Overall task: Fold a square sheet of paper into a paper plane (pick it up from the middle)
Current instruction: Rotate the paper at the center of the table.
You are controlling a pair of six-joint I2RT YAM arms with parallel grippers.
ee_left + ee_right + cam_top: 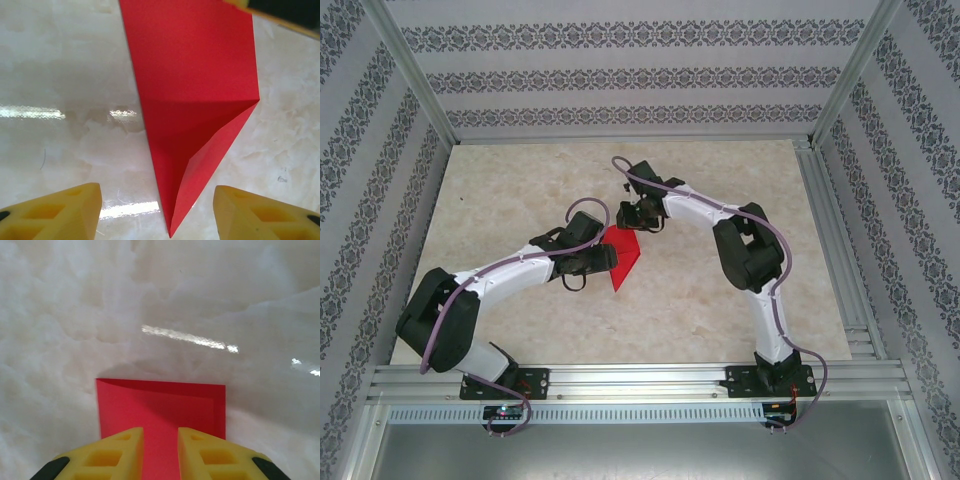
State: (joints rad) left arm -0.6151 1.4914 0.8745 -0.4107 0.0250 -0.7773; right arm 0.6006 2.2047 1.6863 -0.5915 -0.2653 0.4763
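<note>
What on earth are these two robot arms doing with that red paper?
They're folding a paper plane. The red paper lies on the marble table, already creased into a half-made shape, pointed at one end and square at the other. The left gripper is open, straddling the pointed tip. The right gripper sits at the square end with its jaws a little apart. Neither seems to be gripping the paper right now.

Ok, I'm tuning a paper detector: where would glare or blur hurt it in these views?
Left wrist: the red paper is crisp, creases readable, with white glare streaks on the glossy table beside it. Right wrist: table marbling soft, one glare streak, paper edges clear. Top external: even light, paper small.
</note>
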